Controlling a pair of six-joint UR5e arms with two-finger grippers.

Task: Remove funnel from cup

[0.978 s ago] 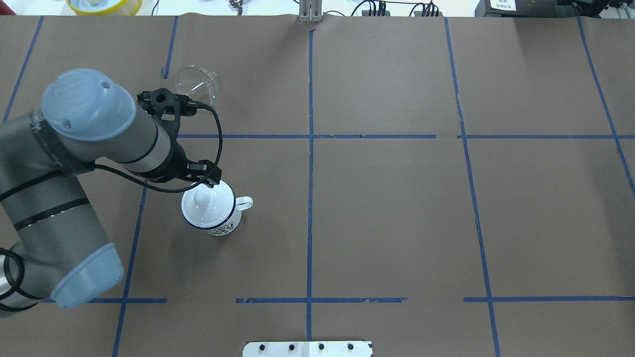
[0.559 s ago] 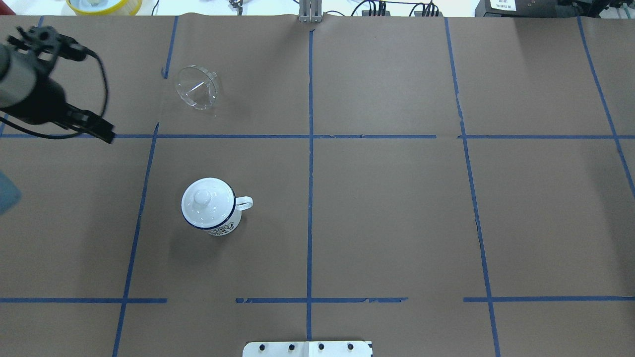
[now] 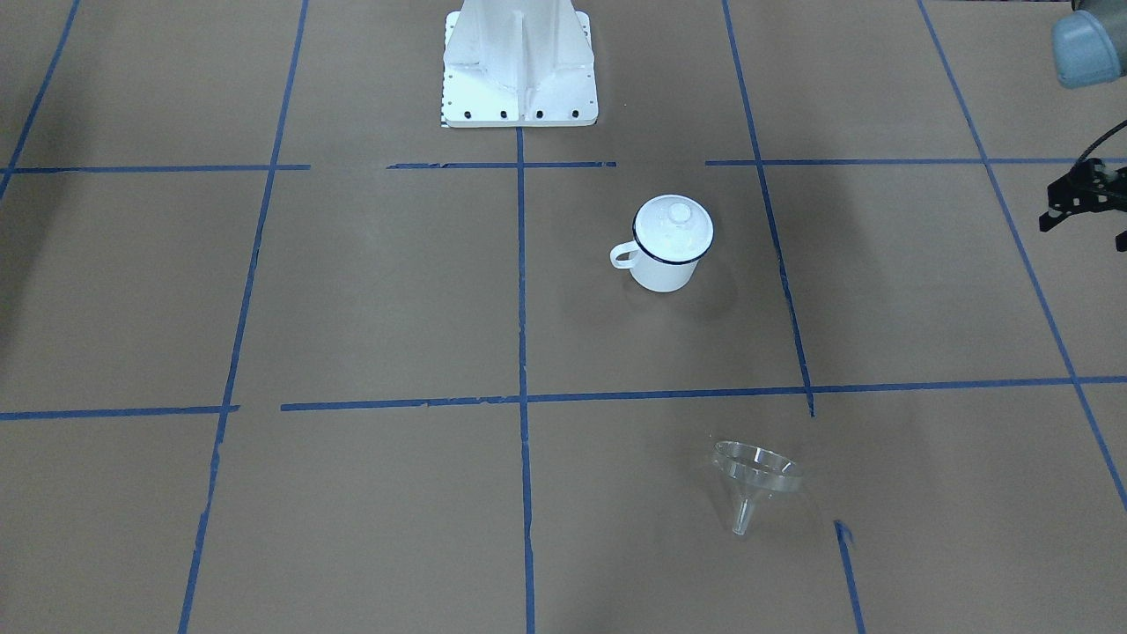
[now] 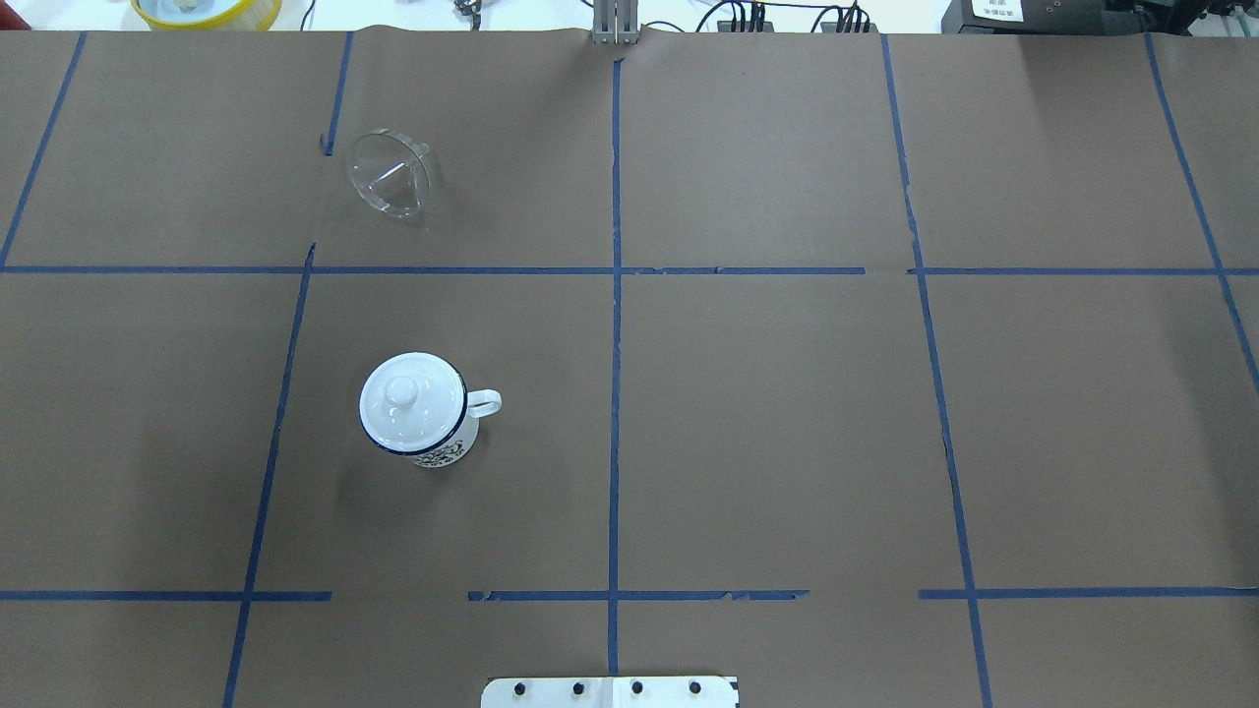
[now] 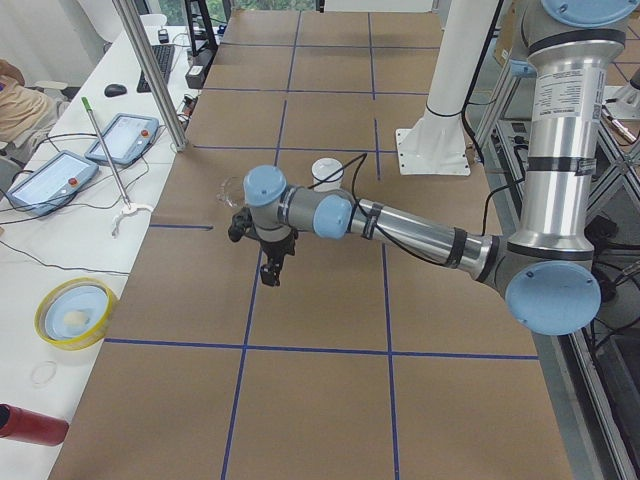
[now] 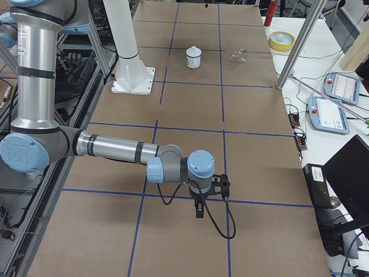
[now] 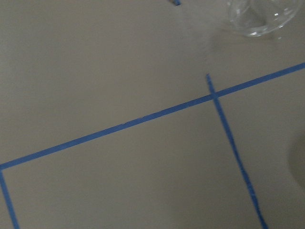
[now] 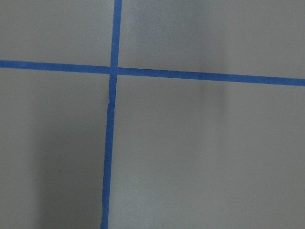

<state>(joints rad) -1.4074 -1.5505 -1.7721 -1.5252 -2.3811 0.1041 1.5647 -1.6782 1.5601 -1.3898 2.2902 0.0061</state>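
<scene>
Funnel (image 4: 391,175) apart from enamel mug (image 3: 665,273)

We cannot tell how wide the left pincer (image 5: 272,272) stands. The funnel lies tipped on the desk (image 4: 787,413), well apart from the lidded enamel mug. Of the right pincer (image 6: 199,210) we cannot tell either.

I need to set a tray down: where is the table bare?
Right of the centre tape line, the table is bare. A smaller gap lies between the cup and the funnel. Both sit in the left half.
</scene>
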